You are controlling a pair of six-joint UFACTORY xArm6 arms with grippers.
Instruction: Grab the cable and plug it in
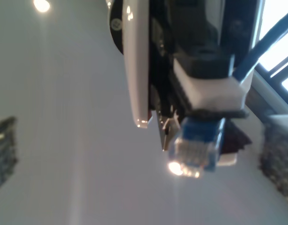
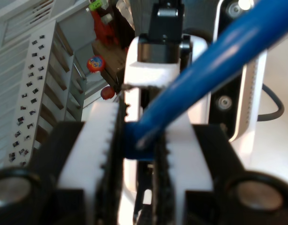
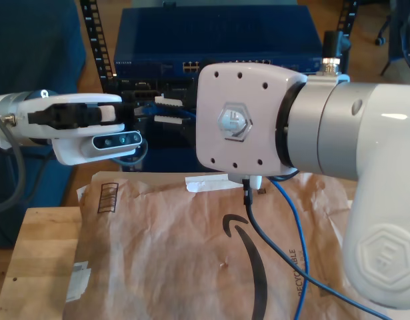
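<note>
The cable's translucent blue plug (image 1: 197, 147) sticks out from the tips of my first gripper (image 1: 205, 115), which is shut on it; the blue cable (image 1: 256, 54) runs back past the white finger pad (image 1: 209, 89). My second gripper (image 2: 141, 145) is shut on the cable (image 2: 200, 89) between toothed white pads (image 2: 94, 150), with the other gripper's white body just beyond. In the exterior view, white fingers (image 3: 168, 110) meet in front of the rack, and the cable (image 3: 295, 220) hangs over the brown paper. My first gripper is on the left there, my second on the right.
A dark blue network switch (image 3: 218, 40) with ports (image 3: 191, 67) sits in the rack behind the grippers. Brown packing paper (image 3: 191, 253) covers a wooden table (image 3: 38, 253). A dark grey robot cable (image 3: 271, 247) trails over the paper. A perforated rack rail (image 2: 36, 89) stands beside the grippers.
</note>
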